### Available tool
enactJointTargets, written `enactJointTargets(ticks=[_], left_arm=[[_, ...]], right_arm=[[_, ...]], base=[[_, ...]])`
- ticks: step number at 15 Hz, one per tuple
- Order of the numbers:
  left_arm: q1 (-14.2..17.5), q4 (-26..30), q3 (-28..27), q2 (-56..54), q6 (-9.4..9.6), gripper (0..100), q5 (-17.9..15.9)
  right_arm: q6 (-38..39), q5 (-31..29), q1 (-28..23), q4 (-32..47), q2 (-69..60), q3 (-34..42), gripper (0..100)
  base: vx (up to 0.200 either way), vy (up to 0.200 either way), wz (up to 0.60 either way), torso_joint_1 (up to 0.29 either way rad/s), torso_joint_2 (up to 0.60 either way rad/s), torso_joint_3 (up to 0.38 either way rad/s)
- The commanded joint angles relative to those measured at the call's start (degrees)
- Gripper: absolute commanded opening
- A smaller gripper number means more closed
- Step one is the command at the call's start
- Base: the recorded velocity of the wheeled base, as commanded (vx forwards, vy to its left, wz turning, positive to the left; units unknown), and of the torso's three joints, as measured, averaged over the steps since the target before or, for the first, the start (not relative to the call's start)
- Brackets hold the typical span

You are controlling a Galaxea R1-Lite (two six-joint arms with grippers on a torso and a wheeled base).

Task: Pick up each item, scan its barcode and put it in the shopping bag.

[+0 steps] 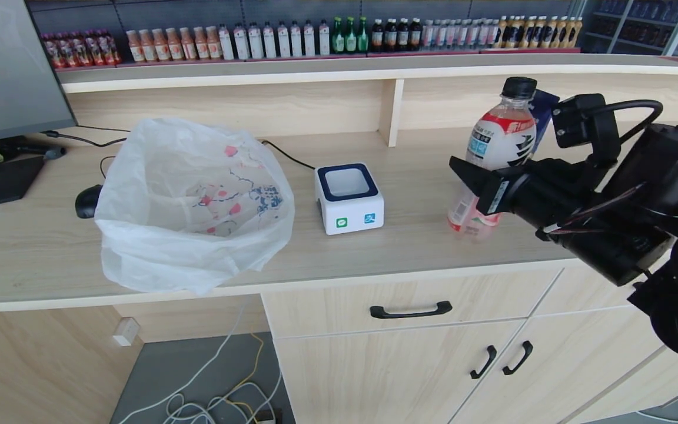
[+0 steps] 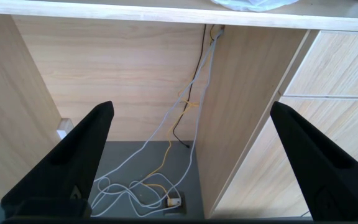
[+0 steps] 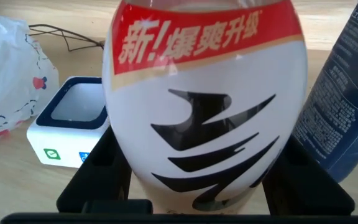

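Low on the left, beneath the counter edge, our left gripper (image 2: 191, 107) hangs with its fingers spread wide and nothing between them, so this step falls to the other arm. On the counter (image 1: 33, 253) above, the shopping bag (image 1: 139, 247) sits at the left with its mouth open toward us, and the scanner (image 1: 349, 200) stands just right of it, window facing up. Further right is the bottle (image 1: 501, 141), base off the counter. Our right gripper (image 3: 201, 168) is closed about its lower half, one finger on each side, and appears to press on the label. Just behind the bottle, at the far right, stands a blue pack (image 1: 546, 106), close enough to be knocked. We judge that the bottle is gripped and already being lifted. To do this well we should raise it straight up until it clears the pack, then carry it left over the scanner. There we turn the wrist so the barcode faces the window; it sits low on the label. The round, slick wall may twist in our grip, so we hold firmly and move gently. We count one bag, one scanner, one bottle and one blue pack: two items to scan.
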Motion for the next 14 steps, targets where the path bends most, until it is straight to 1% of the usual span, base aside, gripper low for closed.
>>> enactJointTargets(ticks=[1, 2, 4, 7, 8, 9, 10, 11, 14], left_arm=[[0.0, 0.0, 0.0, -0.02, -0.02, 100, 0.0], [0.0, 0.0, 0.0, -0.02, -0.02, 100, 0.0], [0.0, 0.0, 0.0, -0.02, -0.02, 100, 0.0], [0.0, 0.0, 0.0, -0.02, -0.02, 100, 0.0], [0.0, 0.0, 0.0, -0.02, -0.02, 100, 0.0], [0.0, 0.0, 0.0, -0.02, -0.02, 100, 0.0], [0.0, 0.0, 0.0, -0.02, -0.02, 100, 0.0], [0.0, 0.0, 0.0, -0.02, -0.02, 100, 0.0], [0.0, 0.0, 0.0, -0.02, -0.02, 100, 0.0]], right_arm=[[0.81, 1.54, 0.66, 0.11, -8.33, 6.71, 0], [0.9, 2.68, 1.19, 0.11, -10.18, 8.55, 0], [0.9, 2.86, 2.33, 0.11, -13.16, 11.63, 0], [1.17, 2.95, 5.58, 0.2, -19.58, 17.96, 0], [2.31, 2.95, 6.55, 0.2, -21.6, 20.06, 0], [2.4, 2.95, 6.64, 0.11, -21.78, 20.24, 0], [3.89, 3.03, 7.61, 0.46, -26.52, 24.11, 0], [4.95, 3.39, 7.61, 0.46, -28.37, 25.69, 0], [5.65, 6.02, 7.61, 0.72, -31.01, 27.18, 0]], base=[[0.0, 0.0, 0.0, 0.0, 0.0, 0.0], [0.0, 0.0, 0.0, 0.0, 0.0, 0.0], [0.0, 0.0, 0.0, 0.0, 0.0, 0.0], [0.0, 0.0, 0.0, 0.0, 0.0, 0.0], [0.0, 0.0, 0.0, 0.0, 0.0, 0.0], [0.0, 0.0, 0.0, 0.0, 0.0, 0.0], [0.0, 0.0, 0.0, 0.0, 0.0, 0.0], [0.0, 0.0, 0.0, 0.0, 0.0, 0.0], [0.0, 0.0, 0.0, 0.0, 0.0, 0.0]])
